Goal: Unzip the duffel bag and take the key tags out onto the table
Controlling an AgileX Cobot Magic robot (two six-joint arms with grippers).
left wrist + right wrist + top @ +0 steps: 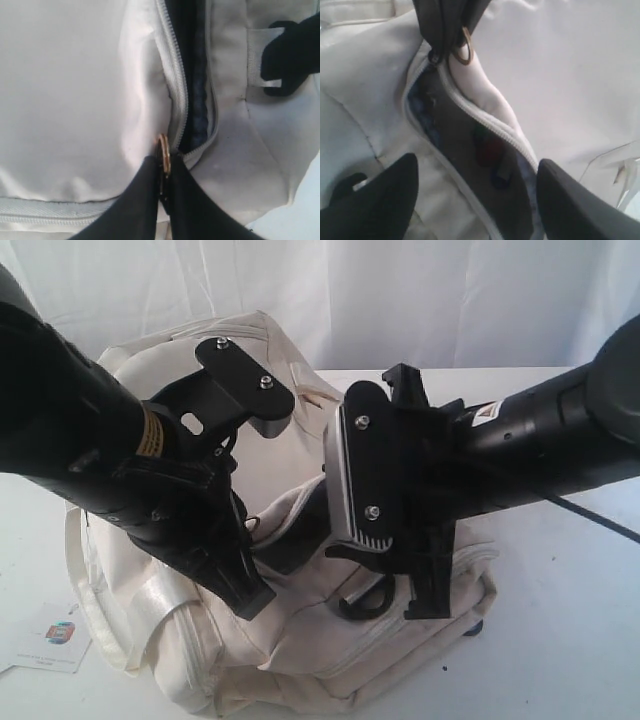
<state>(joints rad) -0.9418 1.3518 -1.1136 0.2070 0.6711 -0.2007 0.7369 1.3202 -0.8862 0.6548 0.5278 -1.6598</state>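
While the right claw [476, 165] gapes, the left claw [164, 174] pinches the brass zip ring [164, 151], likely the limp cream duffel bag's [75, 100] surest hold.

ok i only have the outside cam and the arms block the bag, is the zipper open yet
observer: yes, the zipper gapes wide and shows the dark lining.
operator: what's the left gripper on
observer: the left gripper is pinched shut on the brass zipper ring.
operator: any tags in there
observer: blurry red and blue shapes, likely the key tags, sit in the gap in front of the open right gripper.
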